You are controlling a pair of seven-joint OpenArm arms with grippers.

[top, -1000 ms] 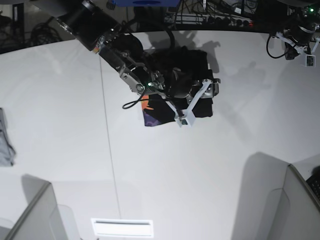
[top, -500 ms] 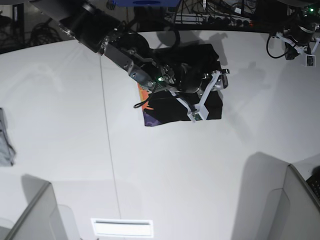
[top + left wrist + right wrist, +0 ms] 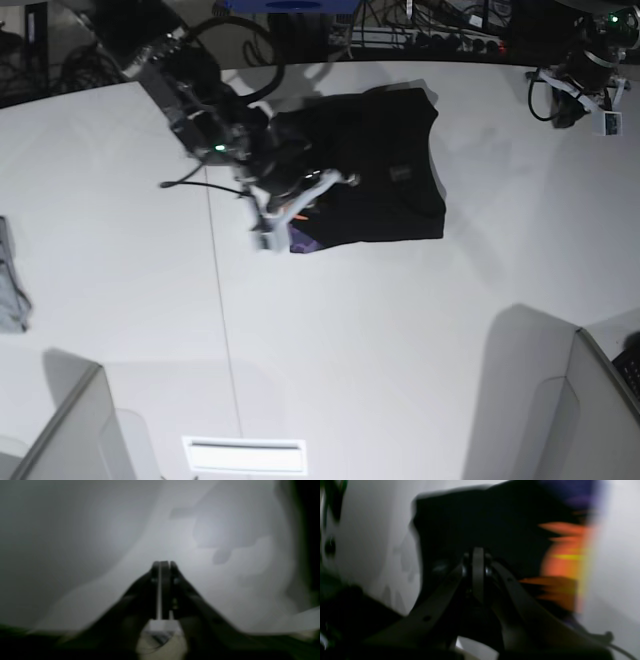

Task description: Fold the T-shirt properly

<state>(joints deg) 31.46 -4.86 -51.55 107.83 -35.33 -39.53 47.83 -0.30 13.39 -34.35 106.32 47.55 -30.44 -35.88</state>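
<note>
The black T-shirt (image 3: 385, 165) lies folded in a rough rectangle at the back middle of the white table (image 3: 400, 330). A strip of its orange and purple print shows at its lower left corner (image 3: 300, 238). In the blurred right wrist view the T-shirt (image 3: 495, 525) fills the middle of the frame, with the orange print (image 3: 560, 562) at the right. My right gripper (image 3: 268, 228) (image 3: 478, 555) is shut with nothing visible between its fingers, at the shirt's left edge. My left gripper (image 3: 603, 110) (image 3: 162, 563) is shut and empty over bare table at the far right corner.
A small grey cloth (image 3: 10, 285) lies at the table's left edge. Grey partitions stand at the front left (image 3: 70, 430) and front right (image 3: 590, 400). A white slot plate (image 3: 245, 455) sits at the front edge. Cables and power strips (image 3: 430, 35) run behind the table.
My right arm has swung left, from over the shirt's right half to its left edge. The shirt now lies uncovered and flatter. My left arm has barely moved.
</note>
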